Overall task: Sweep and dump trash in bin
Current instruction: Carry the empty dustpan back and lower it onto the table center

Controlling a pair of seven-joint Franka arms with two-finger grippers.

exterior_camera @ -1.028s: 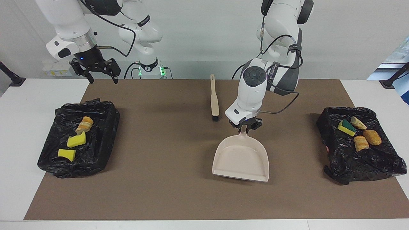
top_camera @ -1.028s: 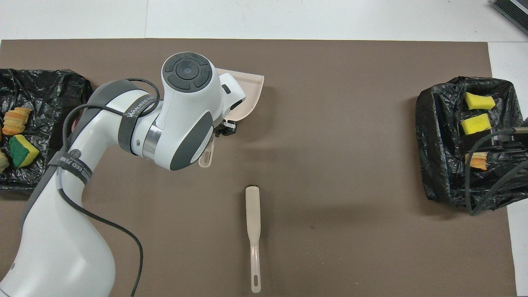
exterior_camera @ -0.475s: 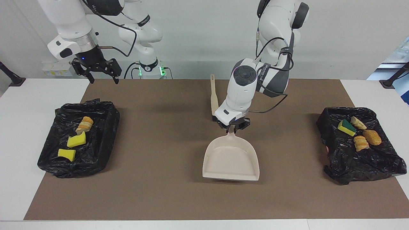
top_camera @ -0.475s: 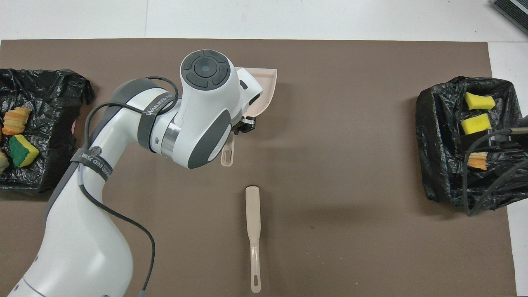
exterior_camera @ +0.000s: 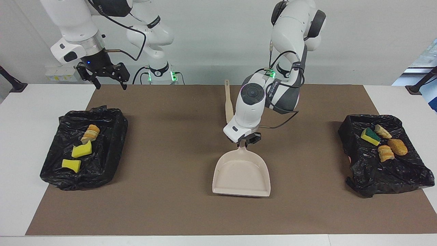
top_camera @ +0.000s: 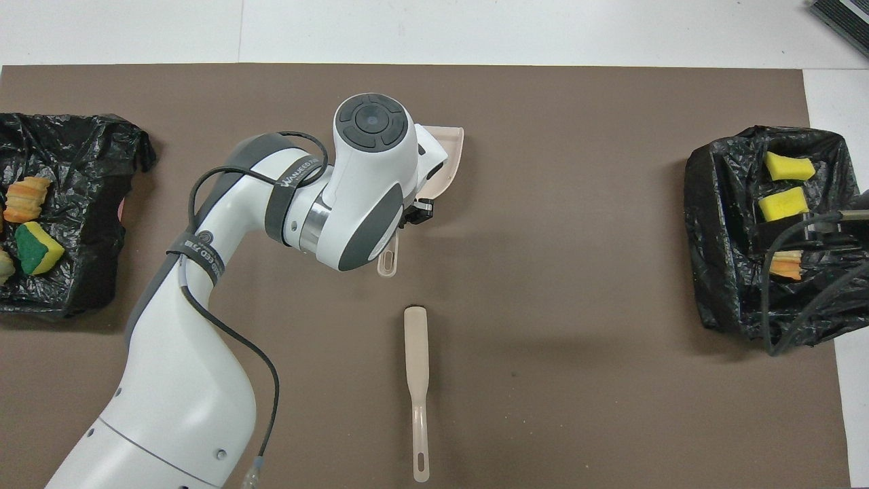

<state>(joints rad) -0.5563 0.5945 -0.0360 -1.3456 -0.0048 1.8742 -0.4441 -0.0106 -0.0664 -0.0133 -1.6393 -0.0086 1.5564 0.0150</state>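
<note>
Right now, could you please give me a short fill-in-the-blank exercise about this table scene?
1. The left claw is shut on the handle of the beige ____.
2. The bin at the right arm's end holds ____ pieces of trash.
3. The brush lies on the brown ____, nearer the robots than the dustpan.
4. The right claw is ____, holding nothing.

Missing words: dustpan; three; mat; open

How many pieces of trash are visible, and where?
7. Three lie in the black-lined bin at the right arm's end: a pastry piece and two yellow sponges. Four lie in the other bin: a green-backed sponge and three pastry pieces. More may be hidden in the liner folds.
</note>
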